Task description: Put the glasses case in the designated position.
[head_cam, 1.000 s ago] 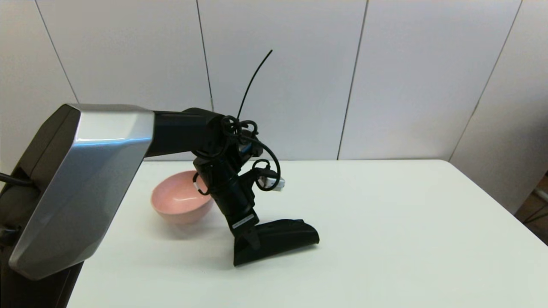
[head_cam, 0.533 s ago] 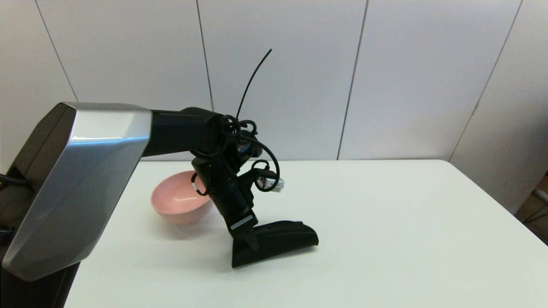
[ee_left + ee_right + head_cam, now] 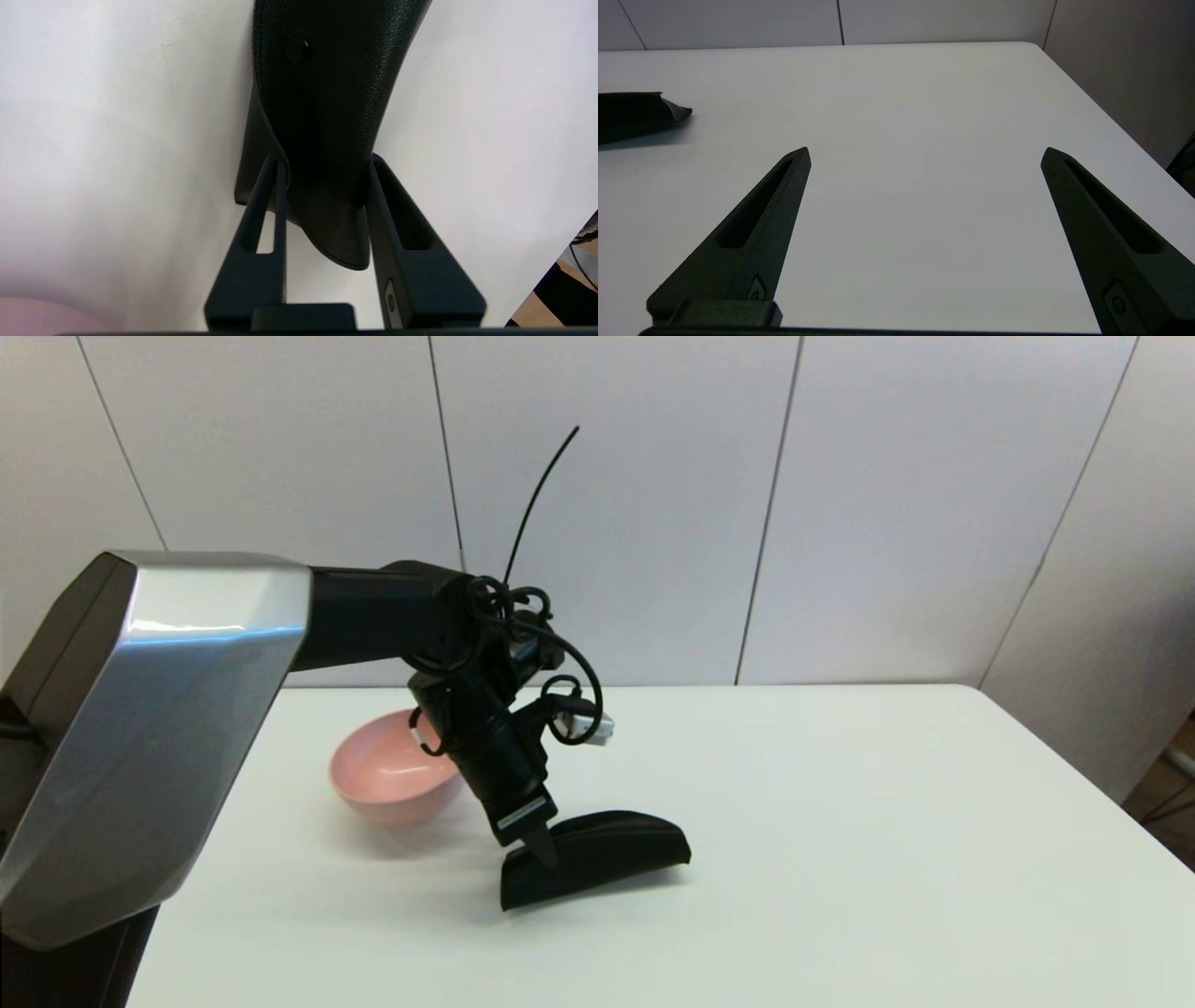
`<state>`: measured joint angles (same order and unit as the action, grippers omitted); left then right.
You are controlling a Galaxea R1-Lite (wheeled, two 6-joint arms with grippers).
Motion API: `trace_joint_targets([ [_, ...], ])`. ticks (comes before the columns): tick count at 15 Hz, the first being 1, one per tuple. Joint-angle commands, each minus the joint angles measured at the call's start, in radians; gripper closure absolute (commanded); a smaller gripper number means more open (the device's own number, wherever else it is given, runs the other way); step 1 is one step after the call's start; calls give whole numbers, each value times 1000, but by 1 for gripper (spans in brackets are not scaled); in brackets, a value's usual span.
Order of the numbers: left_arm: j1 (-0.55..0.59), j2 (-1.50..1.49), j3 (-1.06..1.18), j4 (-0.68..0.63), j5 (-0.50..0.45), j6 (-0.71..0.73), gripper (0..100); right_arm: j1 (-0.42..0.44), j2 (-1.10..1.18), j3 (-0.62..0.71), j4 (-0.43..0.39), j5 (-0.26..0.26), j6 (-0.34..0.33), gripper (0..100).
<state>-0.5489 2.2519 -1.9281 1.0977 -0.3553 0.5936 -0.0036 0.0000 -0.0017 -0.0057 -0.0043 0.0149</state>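
The matte black glasses case (image 3: pixel 607 854) stretches across the white table just right of the pink bowl. My left gripper (image 3: pixel 540 861) comes down at a slant onto its left end. In the left wrist view the left gripper (image 3: pixel 325 161) is shut on the glasses case (image 3: pixel 327 93), with one finger (image 3: pixel 268 196) on each side of its narrow end. I cannot tell whether the case touches the table. My right gripper (image 3: pixel 925 151) hovers open over bare tabletop to the right, well away from the glasses case (image 3: pixel 635 114). The designated position has no visible mark.
A pink bowl (image 3: pixel 397 775) stands left of and behind the case, close to the left wrist. The white table (image 3: pixel 887 821) stretches to the right, its far right corner rounded. White wall panels rise behind the table.
My left arm has risen a little and shifted left, taking the case with it. The case has rolled slightly, so its rounded top now faces the head camera.
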Motion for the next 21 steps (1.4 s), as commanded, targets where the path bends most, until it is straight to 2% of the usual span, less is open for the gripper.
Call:
trace_joint_targets([
  [1,1,-15,0,5,-2,-40,100,1,0,0,0,0,0,0],
  [21,17,-107,1,4,-2,-60,100,1,0,0,0,0,0,0],
])
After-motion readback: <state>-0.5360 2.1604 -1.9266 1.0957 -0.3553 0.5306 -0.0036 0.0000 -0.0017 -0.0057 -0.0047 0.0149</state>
